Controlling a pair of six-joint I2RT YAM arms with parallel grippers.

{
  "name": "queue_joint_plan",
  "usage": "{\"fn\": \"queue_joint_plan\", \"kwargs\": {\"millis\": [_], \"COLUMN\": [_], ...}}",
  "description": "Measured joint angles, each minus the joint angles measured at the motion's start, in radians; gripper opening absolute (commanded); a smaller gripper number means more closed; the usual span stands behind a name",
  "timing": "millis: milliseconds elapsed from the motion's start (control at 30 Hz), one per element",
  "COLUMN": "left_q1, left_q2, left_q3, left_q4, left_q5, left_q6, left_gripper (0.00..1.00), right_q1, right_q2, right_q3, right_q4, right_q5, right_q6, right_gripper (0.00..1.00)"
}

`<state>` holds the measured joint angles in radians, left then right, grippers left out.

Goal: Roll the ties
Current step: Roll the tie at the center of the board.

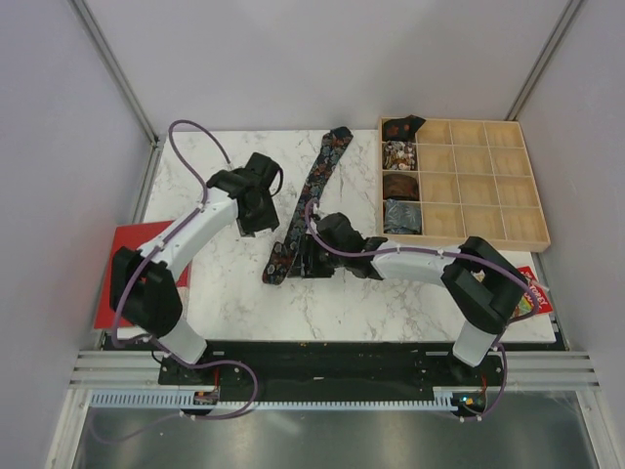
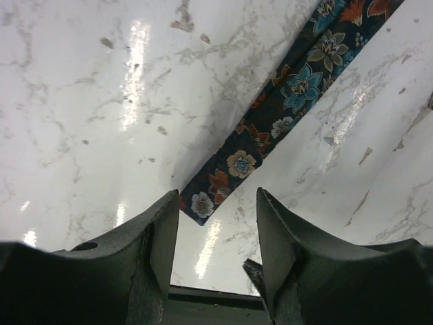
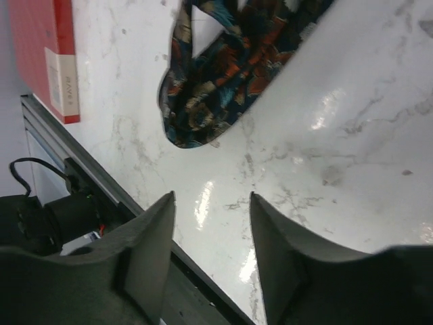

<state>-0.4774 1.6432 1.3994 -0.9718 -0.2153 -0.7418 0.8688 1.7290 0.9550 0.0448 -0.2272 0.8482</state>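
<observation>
A long black tie [image 1: 311, 200] with a red, blue and orange floral print lies slantwise on the marble table [image 1: 225, 293], running from the far middle toward the near left. In the left wrist view a pointed tip of the tie [image 2: 203, 203] lies flat just beyond my left gripper [image 2: 216, 203], which is open with nothing between its fingers. In the right wrist view the tie's end [image 3: 203, 101] is bunched into a loose loop ahead of my right gripper [image 3: 211, 196], open and empty above bare marble. From above, the left gripper [image 1: 262, 223] is left of the tie and the right gripper [image 1: 305, 259] is beside its near end.
A wooden compartment box [image 1: 488, 186] stands at the back right, with rolled ties [image 1: 399, 186] in its left column. A red booklet [image 1: 127, 264] lies at the table's left edge, also in the right wrist view [image 3: 40, 54]. A colourful flat item [image 1: 532, 293] sits by the right arm.
</observation>
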Motion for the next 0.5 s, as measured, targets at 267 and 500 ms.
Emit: {"fn": "queue_joint_plan", "kwargs": {"millis": [267,500], "left_q1": [0.011,0.011], "left_q2": [-0.364,-0.554], "left_q3": [-0.285,-0.506], "left_q4": [0.004,0.045], "left_q5": [-0.098,-0.066], "left_q6": [0.0,-0.018], "left_gripper": [0.51,0.52], "right_q1": [0.013,0.005], "right_q2": [0.084,0.249], "right_q3": [0.248,0.434], "right_q4": [-0.009,-0.021], "right_q5": [-0.024,-0.056], "right_q6": [-0.021,-0.02], "right_gripper": [0.19,0.17]}}
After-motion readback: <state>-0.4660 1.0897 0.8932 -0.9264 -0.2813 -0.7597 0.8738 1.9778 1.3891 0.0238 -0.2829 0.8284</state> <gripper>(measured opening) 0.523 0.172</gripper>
